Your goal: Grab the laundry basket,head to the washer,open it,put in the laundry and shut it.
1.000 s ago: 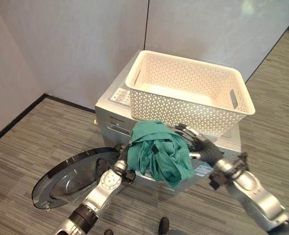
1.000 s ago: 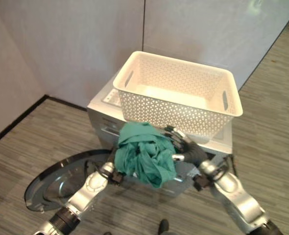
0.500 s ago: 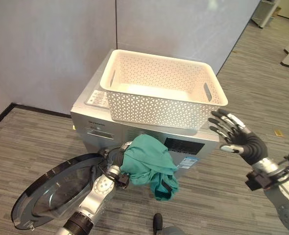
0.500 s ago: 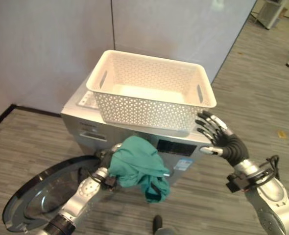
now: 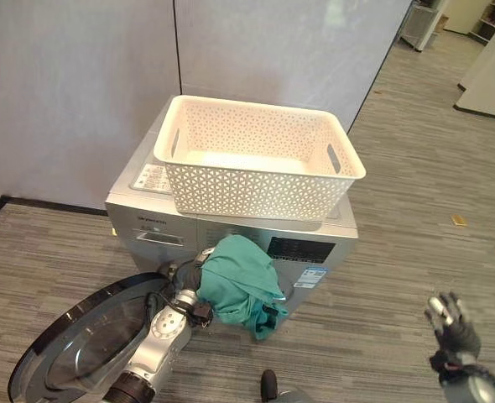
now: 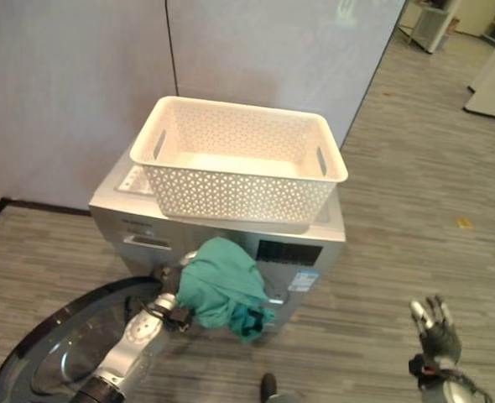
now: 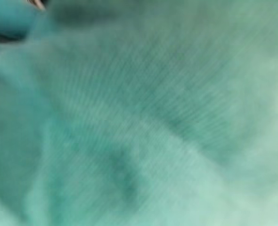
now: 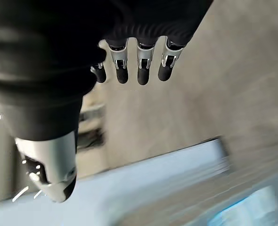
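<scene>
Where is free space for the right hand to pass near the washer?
Free: the floor right of the washer, where the right hand hovers open. Crowded: the washer front, with the green cloth in the left hand and the open door. The basket covers the top.

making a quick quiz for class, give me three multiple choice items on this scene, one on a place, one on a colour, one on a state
1. Where is the laundry basket?
A. on the washer
B. on the floor
C. in the right hand

2. What colour is the cloth at the left hand?
A. red
B. teal green
C. white

3. The washer door is:
A. shut
B. missing
C. swung open

Answers:
1 A, the basket rests on the washer's top.
2 B, the bundle is teal green.
3 C, the round door hangs open low beside the front.
</scene>
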### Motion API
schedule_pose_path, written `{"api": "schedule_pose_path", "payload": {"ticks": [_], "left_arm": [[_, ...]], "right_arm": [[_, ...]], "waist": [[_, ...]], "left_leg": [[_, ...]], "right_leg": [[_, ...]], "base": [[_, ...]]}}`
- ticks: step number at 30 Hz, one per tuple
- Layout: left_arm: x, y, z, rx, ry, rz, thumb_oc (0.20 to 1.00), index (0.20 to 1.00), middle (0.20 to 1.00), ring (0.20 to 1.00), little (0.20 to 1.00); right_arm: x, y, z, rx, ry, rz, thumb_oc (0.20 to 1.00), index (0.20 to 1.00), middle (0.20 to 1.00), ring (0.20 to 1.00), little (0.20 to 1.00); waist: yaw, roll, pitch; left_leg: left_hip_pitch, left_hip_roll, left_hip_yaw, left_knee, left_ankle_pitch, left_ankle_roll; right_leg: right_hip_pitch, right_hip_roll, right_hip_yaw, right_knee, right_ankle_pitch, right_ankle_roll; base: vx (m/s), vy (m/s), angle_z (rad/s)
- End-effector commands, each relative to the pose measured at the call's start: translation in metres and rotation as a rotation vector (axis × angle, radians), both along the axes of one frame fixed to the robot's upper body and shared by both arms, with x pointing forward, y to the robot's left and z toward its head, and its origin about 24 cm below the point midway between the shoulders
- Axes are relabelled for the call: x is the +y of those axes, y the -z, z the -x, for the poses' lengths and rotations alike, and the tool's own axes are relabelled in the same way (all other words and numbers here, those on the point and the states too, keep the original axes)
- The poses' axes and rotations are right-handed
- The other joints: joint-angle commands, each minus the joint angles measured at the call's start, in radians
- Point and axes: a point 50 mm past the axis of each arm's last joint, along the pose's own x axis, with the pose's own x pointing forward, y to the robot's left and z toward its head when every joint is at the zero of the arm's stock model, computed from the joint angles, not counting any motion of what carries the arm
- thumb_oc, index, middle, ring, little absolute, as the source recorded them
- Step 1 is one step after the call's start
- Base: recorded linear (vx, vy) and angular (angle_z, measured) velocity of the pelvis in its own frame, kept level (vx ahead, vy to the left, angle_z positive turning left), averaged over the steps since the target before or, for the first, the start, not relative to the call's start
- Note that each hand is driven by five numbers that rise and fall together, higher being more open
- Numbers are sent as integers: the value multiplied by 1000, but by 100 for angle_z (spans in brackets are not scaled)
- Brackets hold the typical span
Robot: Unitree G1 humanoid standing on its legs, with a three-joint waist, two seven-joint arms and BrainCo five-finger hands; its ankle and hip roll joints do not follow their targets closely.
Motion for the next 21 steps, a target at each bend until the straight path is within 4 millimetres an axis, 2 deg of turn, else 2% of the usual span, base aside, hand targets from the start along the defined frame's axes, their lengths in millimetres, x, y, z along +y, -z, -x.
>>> {"api": "schedule_pose_path", "payload": {"ticks": [1, 3, 4, 5, 6, 7, 8, 10, 12, 13, 14, 15, 17, 18, 19, 21], "left_arm": [[-5, -25, -17, -133, 14, 71, 200, 200, 200, 200, 200], [-11, -23, -18, -122, 23, 89, 200, 200, 200, 200, 200], [-11, -23, -19, -122, 23, 89, 200, 200, 200, 200, 200], [-18, -22, -21, -108, 38, 111, 200, 200, 200, 200, 200], [-18, -23, -21, -108, 37, 111, 200, 200, 200, 200, 200], [-21, -22, -22, -101, 40, 129, 200, 200, 200, 200, 200], [-29, -23, -25, -90, 44, 169, 200, 200, 200, 200, 200], [-37, -30, -30, -110, 65, 191, 200, 200, 200, 200, 200], [-48, -41, -37, -144, 98, 202, 200, 200, 200, 200, 200], [-57, -55, -44, -193, 117, 210, 200, 200, 200, 200, 200], [-61, -61, -49, -216, 122, 214, 200, 200, 200, 200, 200], [-61, -62, -49, -217, 122, 214, 200, 200, 200, 200, 200], [-71, -80, -60, -277, 125, 228, 200, 200, 200, 200, 200], [-71, -80, -60, -278, 125, 227, 200, 200, 200, 200, 200], [-76, -96, -69, -329, 115, 232, 200, 200, 200, 200, 200], [-78, -105, -76, -353, 96, 237, 200, 200, 200, 200, 200]], "right_arm": [[-8, 6, -5, 6, 94, 7, 1000, 1000, 1000, 1000, 1000], [5, 33, 7, 135, 129, -53, 1000, 1000, 1000, 1000, 1000], [5, 33, 7, 135, 129, -53, 1000, 1000, 1000, 1000, 1000], [23, 57, 13, 255, 131, -122, 1000, 1000, 1000, 1000, 1000], [23, 57, 13, 254, 131, -123, 1000, 1000, 1000, 1000, 1000], [32, 64, 14, 294, 110, -147, 1000, 1000, 1000, 1000, 1000], [53, 78, 13, 367, 63, -194, 1000, 1000, 1000, 1000, 1000], [71, 89, 10, 433, 18, -234, 1000, 1000, 1000, 1000, 1000], [89, 93, -2, 469, -52, -250, 1000, 1000, 1000, 1000, 1000], [103, 91, -22, 452, -125, -240, 1000, 1000, 1000, 1000, 1000], [110, 89, -32, 439, -151, -242, 1000, 1000, 1000, 1000, 1000], [110, 89, -32, 438, -151, -242, 1000, 1000, 1000, 1000, 1000], [124, 82, -57, 391, -215, -228, 1000, 1000, 1000, 1000, 1000], [124, 82, -57, 391, -215, -228, 1000, 1000, 1000, 1000, 1000], [132, 73, -77, 344, -259, -198, 1000, 1000, 1000, 1000, 1000], [138, 66, -91, 317, -290, -172, 1000, 1000, 1000, 1000, 1000]], "waist": [[0, 6, 52], [5, 10, 64], [5, 10, 64], [13, 15, 76], [13, 15, 76], [18, 16, 83], [28, 19, 101], [41, 21, 131], [55, 24, 172], [61, 22, 213], [62, 21, 229], [61, 22, 227], [67, 16, 263], [65, 15, 259], [62, 13, 274], [58, 7, 282]], "left_leg": [[26, 29, 82, 11, -58, 6], [13, 31, 82, 11, -51, 3], [13, 31, 82, 11, -51, 3], [-1, 34, 84, 11, -45, 2], [-1, 34, 85, 11, -45, 2], [-10, 35, 87, 12, -43, 1], [-29, 34, 87, 17, -38, 1], [-65, 33, 83, 34, -34, 1], [-124, 31, 69, 67, -31, 2], [-196, 25, 52, 105, -27, 3], [-237, 23, 42, 124, -25, 4], [-243, 23, 41, 128, -26, 4], [-341, 17, 22, 189, -29, 3], [-347, 15, 21, 189, -27, 4], [-434, 5, 8, 245, -36, 4], [-509, 2, -3, 300, -54, 8]], "right_leg": [[40, -68, -16, 81, -141, 76], [32, -67, -20, 73, -136, 77], [32, -67, -20, 73, -136, 77], [17, -64, -17, 67, -131, 75], [17, -64, -16, 68, -131, 75], [7, -64, -15, 66, -128, 73], [-12, -64, -14, 65, -123, 71], [-40, -69, -17, 70, -119, 70], [-80, -77, -21, 83, -115, 65], [-132, -87, -19, 97, -107, 63], [-160, -93, -16, 105, -103, 61], [-164, -93, -16, 106, -104, 61], [-237, -107, -15, 138, -97, 56], [-242, -109, -16, 138, -96, 56], [-313, -118, -12, 171, -95, 52], [-380, -128, -4, 213, -104, 47]], "base": [[-17, -46, 5], [-20, -31, 6], [-30, -46, 2], [0, 0, 0], [-56, -34, -7], [-82, -28, -4], [-128, -37, -6], [-157, -24, -1], [-256, -10, 4], [-319, -6, 14], [-240, -5, 19], [-173, -21, 27], [-189, -28, 26], [-225, -28, 24], [-189, -24, 20], [-200, -14, 27]]}}
